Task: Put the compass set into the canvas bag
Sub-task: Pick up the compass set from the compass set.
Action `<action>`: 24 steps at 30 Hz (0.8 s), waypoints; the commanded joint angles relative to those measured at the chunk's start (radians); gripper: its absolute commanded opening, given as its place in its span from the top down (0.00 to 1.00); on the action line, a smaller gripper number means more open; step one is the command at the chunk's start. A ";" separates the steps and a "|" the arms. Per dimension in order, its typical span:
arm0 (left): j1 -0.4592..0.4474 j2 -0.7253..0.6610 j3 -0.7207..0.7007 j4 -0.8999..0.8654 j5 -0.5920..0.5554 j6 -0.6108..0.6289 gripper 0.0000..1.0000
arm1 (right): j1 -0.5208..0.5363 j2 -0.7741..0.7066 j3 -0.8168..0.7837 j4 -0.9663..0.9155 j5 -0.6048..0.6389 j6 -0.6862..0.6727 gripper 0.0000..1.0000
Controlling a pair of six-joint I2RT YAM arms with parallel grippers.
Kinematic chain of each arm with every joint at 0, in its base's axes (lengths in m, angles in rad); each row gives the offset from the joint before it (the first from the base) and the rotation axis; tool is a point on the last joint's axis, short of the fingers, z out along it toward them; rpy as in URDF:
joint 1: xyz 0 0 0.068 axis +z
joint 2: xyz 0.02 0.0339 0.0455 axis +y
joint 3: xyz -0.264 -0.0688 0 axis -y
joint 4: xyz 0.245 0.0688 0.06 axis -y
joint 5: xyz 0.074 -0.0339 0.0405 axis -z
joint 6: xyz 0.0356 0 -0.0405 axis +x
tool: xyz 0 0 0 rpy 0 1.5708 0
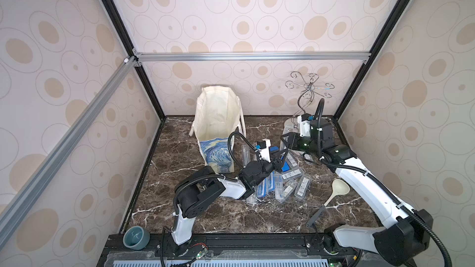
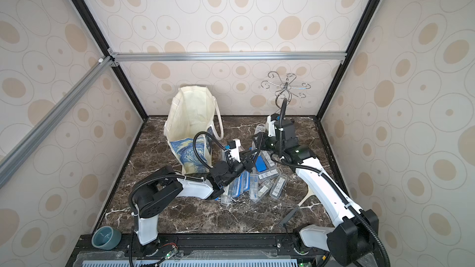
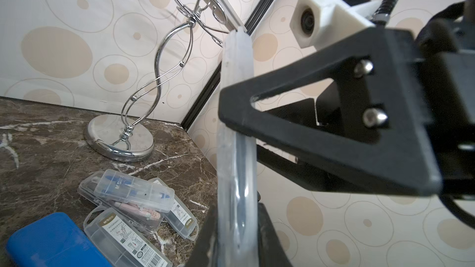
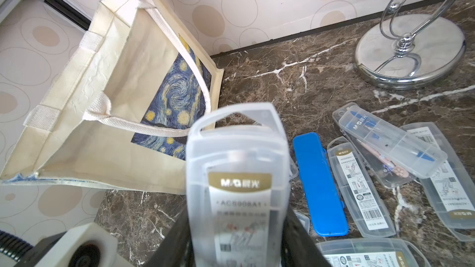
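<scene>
- The left gripper (image 1: 279, 160) is clamped on the compass set (image 3: 237, 73), a clear plastic case seen edge-on from that wrist, with a finger (image 3: 272, 240) on each flat face.
- The right gripper (image 1: 287, 141) sits just beside the left one, a little farther from the robot. It is closed across the width of a clear labelled case (image 4: 237, 165).
- From the left wrist, a black finger of the right gripper crosses the case the left one holds. Both seem to grip the same set, raised above the table (image 1: 218, 214).
- The canvas bag (image 1: 218, 114) stands upright with its mouth open, to the left of both grippers and nearer the back wall. Its painted side faces the arms, and the held case points toward the back wall.
- Other cases (image 1: 290, 183) lie in a heap under the grippers and nearer the robot, one of them solid blue (image 4: 318, 183).
- A chrome stand (image 1: 308, 93) rises behind the right gripper.
- A spoon (image 1: 334, 193) lies to the right of the heap, under the right arm.
- A bowl (image 1: 136, 237) sits well apart, by the left arm's base.
</scene>
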 commanded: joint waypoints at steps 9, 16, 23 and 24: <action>-0.002 0.002 0.008 0.113 0.031 0.038 0.91 | -0.003 0.015 -0.003 -0.012 0.007 0.010 0.55; 0.007 -0.074 0.031 -0.125 -0.006 0.095 0.92 | -0.041 -0.037 0.011 -0.042 0.039 -0.013 0.09; 0.007 -0.180 0.104 -0.436 -0.102 0.202 0.92 | -0.105 -0.167 0.030 -0.101 0.175 -0.063 0.01; 0.009 -0.195 0.127 -0.504 -0.112 0.220 0.92 | -0.116 -0.186 0.028 -0.105 0.189 -0.068 0.01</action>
